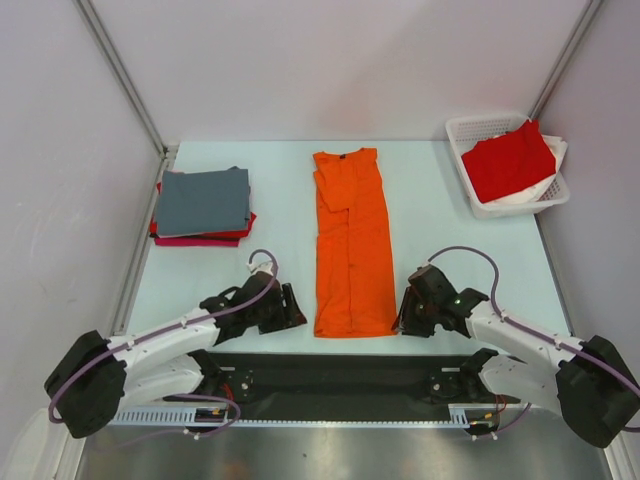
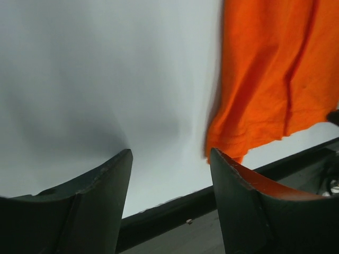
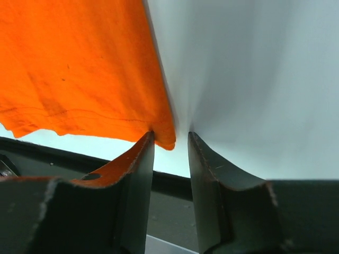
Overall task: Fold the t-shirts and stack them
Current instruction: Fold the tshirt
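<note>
Orange t-shirt (image 1: pixel 352 250) limp, light; pinch hem corners at near edge of table (image 1: pixel 430 210). Left gripper (image 2: pixel 170 152), right gripper (image 3: pixel 171 135): jaws apart, nothing held.

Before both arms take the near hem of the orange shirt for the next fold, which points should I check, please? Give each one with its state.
1. The orange t-shirt lies flat as one long strip: ok.
2. The left gripper is on its hem corner: not ok. It is open beside the corner and holds nothing.
3. The right gripper is on its corner: not ok. The corner is only at the mouth of the open jaws.
4. The folded stack lies apart from the strip: ok.
5. The hem layers are aligned: cannot tell.
</note>
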Available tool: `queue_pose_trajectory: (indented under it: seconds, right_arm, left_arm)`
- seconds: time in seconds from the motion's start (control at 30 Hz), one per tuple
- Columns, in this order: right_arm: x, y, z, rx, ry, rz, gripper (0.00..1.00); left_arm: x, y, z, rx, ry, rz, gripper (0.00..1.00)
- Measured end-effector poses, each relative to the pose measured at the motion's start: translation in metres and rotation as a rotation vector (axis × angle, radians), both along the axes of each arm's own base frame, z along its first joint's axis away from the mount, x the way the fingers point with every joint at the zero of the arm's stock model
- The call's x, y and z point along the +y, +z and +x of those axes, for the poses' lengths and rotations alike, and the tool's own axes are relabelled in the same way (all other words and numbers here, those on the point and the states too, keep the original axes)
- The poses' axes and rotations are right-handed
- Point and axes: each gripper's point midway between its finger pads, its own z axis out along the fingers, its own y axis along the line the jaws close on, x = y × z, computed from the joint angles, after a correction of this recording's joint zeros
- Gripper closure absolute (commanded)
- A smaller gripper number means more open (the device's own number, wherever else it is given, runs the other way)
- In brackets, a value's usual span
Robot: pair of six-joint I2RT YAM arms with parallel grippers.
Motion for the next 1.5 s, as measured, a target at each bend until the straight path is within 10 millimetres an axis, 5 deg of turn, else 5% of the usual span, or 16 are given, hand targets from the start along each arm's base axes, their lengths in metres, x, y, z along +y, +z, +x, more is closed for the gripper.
queue_pose_trajectory:
  seconds: [0.13, 0.17, 0.27, 0.7, 0.83, 1.03, 1.2, 1.37, 1.5]
  right_arm:
    - [0.002, -0.001, 0.003, -0.006, 0.001, 0.004, 0.74]
    - [0.002, -0.001, 0.003, -0.008, 0.002, 0.004, 0.87]
    - [0.003, -0.001, 0.004, -0.015, 0.017, 0.005, 1.0]
    - [0.005, 0.001, 0.002, -0.015, 0.042, 0.013, 1.0]
    - [0.005, 0.001, 0.001, -0.015, 0.043, 0.017, 1.0]
    - [0.006, 0.009, 0.0, -0.026, 0.047, 0.029, 1.0]
    - [0.012, 0.035, 0.003, -0.069, 0.06, 0.068, 1.0]
    - [0.021, 0.075, 0.021, -0.155, 0.07, 0.108, 1.0]
    - [0.018, 0.1, 0.05, -0.21, 0.039, 0.116, 1.0]
  left_arm:
    - [-0.014, 0.002, 0.0, -0.007, -0.007, -0.052, 0.38]
    - [-0.018, 0.003, -0.001, -0.008, -0.014, -0.061, 0.39]
    - [-0.026, 0.005, -0.005, -0.012, -0.03, -0.083, 0.43]
    - [-0.051, -0.005, -0.012, 0.018, -0.029, -0.154, 0.55]
    - [-0.059, -0.011, -0.014, 0.037, -0.028, -0.161, 1.0]
    - [-0.063, -0.013, -0.021, 0.028, -0.038, -0.14, 1.0]
    - [-0.06, -0.005, -0.027, 0.027, -0.047, -0.133, 1.0]
    - [-0.067, 0.025, -0.021, -0.001, -0.054, -0.188, 1.0]
    - [-0.071, 0.056, 0.003, -0.031, -0.028, -0.256, 1.0]
